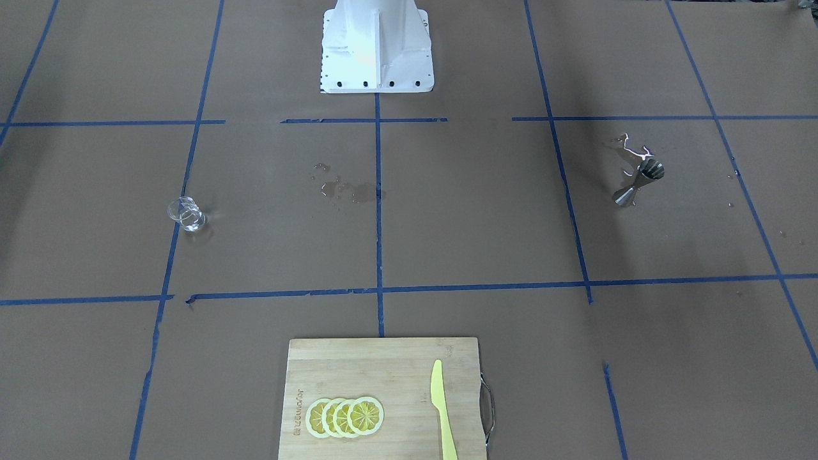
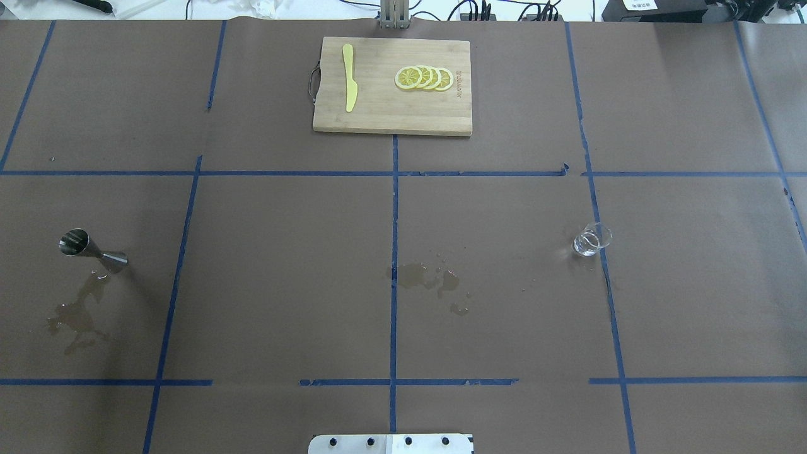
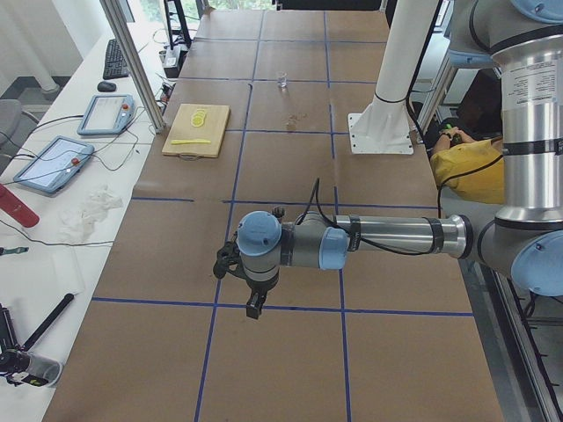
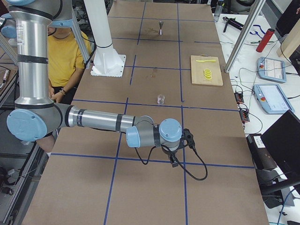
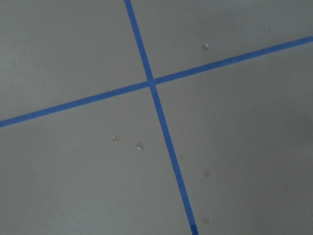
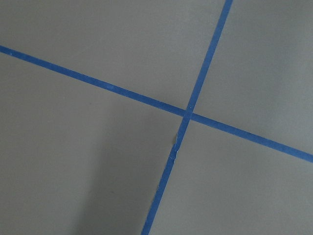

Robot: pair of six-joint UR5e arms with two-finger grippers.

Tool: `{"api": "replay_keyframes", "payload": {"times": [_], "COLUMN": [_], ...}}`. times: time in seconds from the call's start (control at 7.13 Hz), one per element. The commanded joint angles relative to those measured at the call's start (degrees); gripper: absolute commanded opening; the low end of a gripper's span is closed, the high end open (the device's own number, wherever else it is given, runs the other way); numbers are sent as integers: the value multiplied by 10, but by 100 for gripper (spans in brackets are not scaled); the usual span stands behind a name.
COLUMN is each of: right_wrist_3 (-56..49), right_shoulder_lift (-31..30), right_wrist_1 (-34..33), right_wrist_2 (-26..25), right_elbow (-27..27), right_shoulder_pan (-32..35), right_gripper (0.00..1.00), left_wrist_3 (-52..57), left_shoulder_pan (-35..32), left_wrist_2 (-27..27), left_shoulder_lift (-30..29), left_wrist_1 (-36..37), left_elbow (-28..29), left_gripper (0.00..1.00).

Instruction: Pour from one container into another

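Observation:
The clear glass cup (image 2: 591, 239) stands upright on the table's right half, on the left in the front view (image 1: 186, 214), and also shows in the right side view (image 4: 161, 99). The steel jigger (image 2: 91, 248) stands far away on the left half (image 1: 639, 182), with spilled liquid beside it. Neither gripper shows in the overhead or front view. My left gripper (image 3: 253, 303) hangs over the table's near end in the left side view, and my right gripper (image 4: 174, 161) does likewise in the right side view. I cannot tell whether either is open or shut. Both wrist views show only brown paper and blue tape.
A wooden cutting board (image 2: 378, 113) at the far middle edge carries lemon slices (image 2: 423, 78) and a yellow knife (image 2: 349, 77). A wet puddle (image 2: 422, 277) lies at the table's centre, and a larger one (image 2: 79, 315) spreads near the jigger. The white robot base (image 1: 377, 48) stands at the middle of the table's near edge.

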Motion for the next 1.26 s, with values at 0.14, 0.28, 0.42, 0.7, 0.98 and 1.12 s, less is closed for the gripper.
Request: {"api": "replay_keyframes", "payload": {"times": [0.14, 0.28, 0.42, 0.7, 0.98, 1.12], "right_wrist_3": [2, 2, 3, 51, 121, 132], "right_shoulder_lift": [-54, -56, -56, -52, -60, -65], "right_wrist_1": [27, 29, 29, 20, 20, 19], "right_wrist_2": [-17, -19, -20, -16, -22, -21], "right_elbow": [29, 30, 29, 38, 34, 26], "right_shoulder_pan": [5, 5, 5, 5, 4, 2], "right_gripper": [100, 100, 100, 100, 100, 100], "left_wrist_3": [-1, 2, 2, 2, 1, 1], "left_shoulder_pan": [2, 3, 3, 2, 1, 2], "left_wrist_2": [9, 26, 24, 26, 26, 26], "left_shoulder_lift": [-19, -39, -41, -30, -30, -32], "left_wrist_1": [-37, -33, -33, -33, -33, -34], "left_elbow": [15, 14, 19, 24, 19, 22], "left_gripper": [100, 100, 100, 100, 100, 100]}}
